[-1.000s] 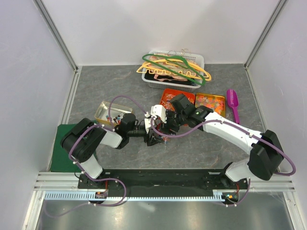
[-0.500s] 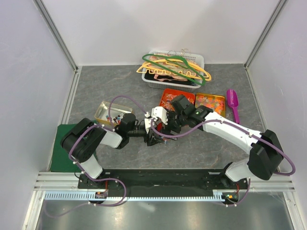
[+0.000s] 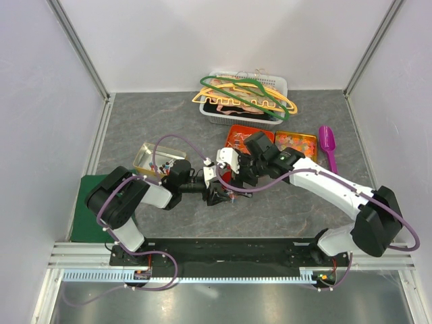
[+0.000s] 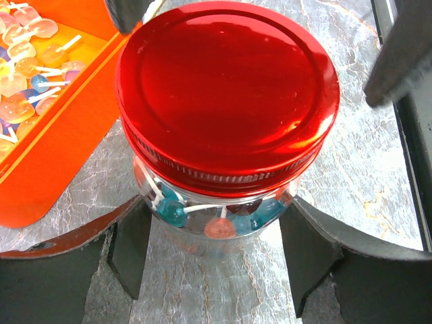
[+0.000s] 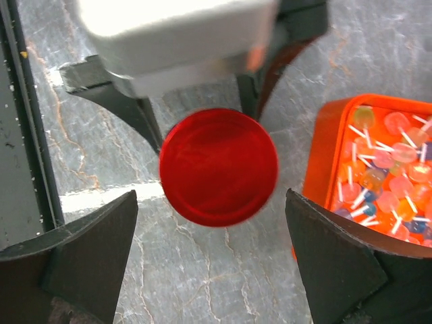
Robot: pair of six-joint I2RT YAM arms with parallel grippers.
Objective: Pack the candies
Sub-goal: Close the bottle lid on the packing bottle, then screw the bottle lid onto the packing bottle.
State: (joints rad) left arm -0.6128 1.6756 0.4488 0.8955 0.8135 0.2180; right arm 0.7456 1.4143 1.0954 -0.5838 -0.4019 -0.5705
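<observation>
A glass jar [image 4: 216,216] with a red lid [image 4: 226,94] stands on the grey table, with several candies [image 4: 172,210] inside it: small blue and red sweets. My left gripper [image 4: 216,263] is shut on the jar, one finger [image 4: 131,250] on each side of the glass. My right gripper [image 5: 210,196] is wide open and empty, hovering above the lid [image 5: 218,165]. More candies [image 5: 388,175] fill the orange tray [image 5: 324,155] beside the jar. In the top view the right gripper [image 3: 241,177] sits over the left gripper [image 3: 219,192].
A second orange tray [image 3: 295,143] of candies lies right of the first [image 3: 241,137]. A purple scoop [image 3: 328,145] lies at the far right. A white basket [image 3: 280,86] of coat hangers stands at the back. A clear box [image 3: 156,158] sits behind the left arm, by a green pad [image 3: 84,216].
My right gripper has moved slightly to the right. The left gripper and jar have stayed in place.
</observation>
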